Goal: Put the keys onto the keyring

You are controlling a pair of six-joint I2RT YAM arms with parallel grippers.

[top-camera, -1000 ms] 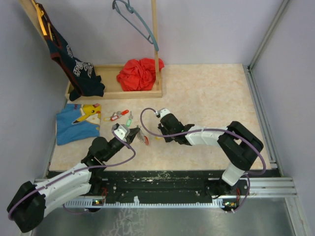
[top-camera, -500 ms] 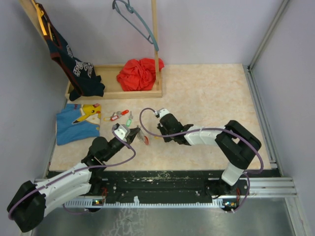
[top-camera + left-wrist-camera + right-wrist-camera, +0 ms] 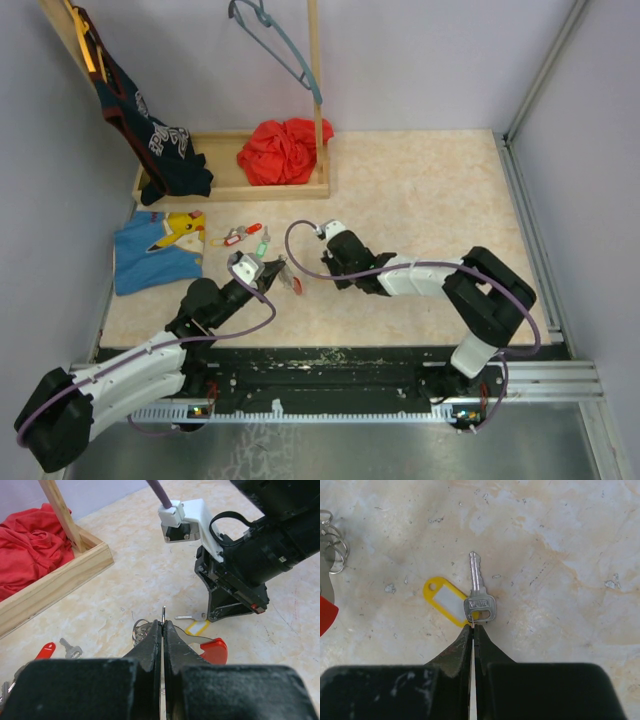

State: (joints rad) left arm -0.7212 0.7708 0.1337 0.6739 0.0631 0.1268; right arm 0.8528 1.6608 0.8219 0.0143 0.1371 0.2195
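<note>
From overhead I can barely make out the keyring [image 3: 290,281]: a small red-and-metal blur left of centre, toward the near edge of the desk [image 3: 430,190]. The left wrist camera helps. My left claw [image 3: 163,626] is squeezed shut on the ring, and one thin metal loop stands edge-on, upright between the fingertips. Its red tab sticks out on one side and a few wire loops on the other. The rest is hidden under the fingers.

The yellow-tagged key [image 3: 479,595] is almost wholly covered by the right wrist in the top view. From the right wrist it lies flat on the desk just beside the keyring. Its blade points straight away from the fingertips, its long axis in line with them. The yellow tag slants off toward the keyring, which is cut off at the frame edge. My right claw [image 3: 472,629] is closed, its tips pinching the little link at the key's head.

The red-tagged and green-tagged keys [image 3: 245,237] lie farther back toward the left edge, near the blue cloth [image 3: 155,255], too small to read which way they point.
</note>
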